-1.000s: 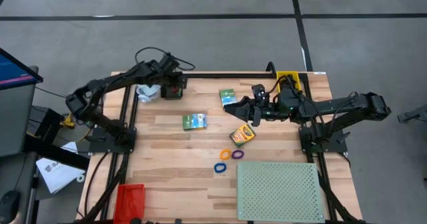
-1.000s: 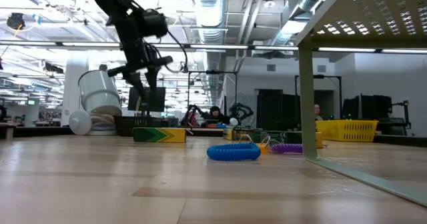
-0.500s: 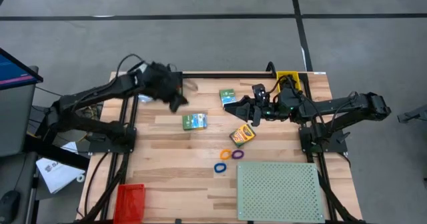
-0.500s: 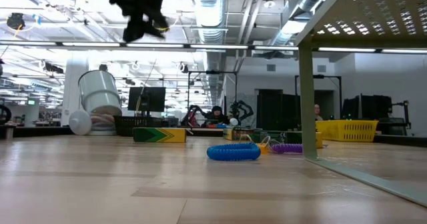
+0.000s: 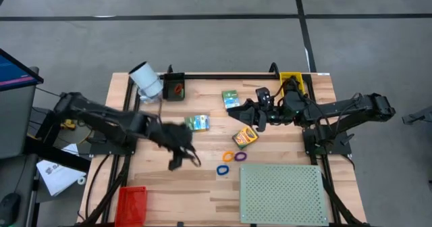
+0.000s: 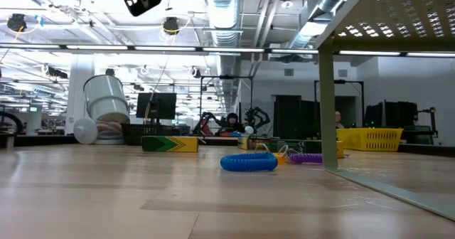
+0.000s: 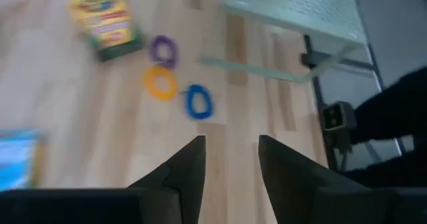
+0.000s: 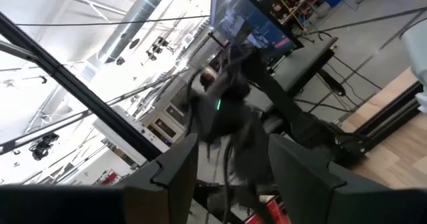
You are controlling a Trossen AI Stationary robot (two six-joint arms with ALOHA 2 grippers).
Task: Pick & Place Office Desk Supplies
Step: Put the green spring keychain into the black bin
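Note:
My left gripper [image 5: 185, 159] [image 7: 230, 154] hangs open above the bare wood left of the rings, nothing between its fingers. Ahead of it lie a blue ring [image 7: 197, 101], an orange ring [image 7: 161, 83], a purple ring [image 7: 163, 51] and the yellow crayon box [image 7: 107, 27]. One green box [image 5: 197, 123] lies flat mid-table, another [image 5: 231, 97] farther back. My right gripper [image 5: 235, 109] [image 8: 233, 154] waits open in the air beside that far box.
A pale green perforated board [image 5: 282, 193] stands on legs at the near right. A white cylinder [image 5: 145, 80] and a small black bin [image 5: 175, 88] sit at the far left corner, and a red tray [image 5: 131, 203] at the near left. Bare wood lies under my left gripper.
My left gripper has swung from the black bin at the far left corner toward the table's near edge and middle, rising and rolling as it went. It now hangs left of the rings. The white cylinder it covered shows again.

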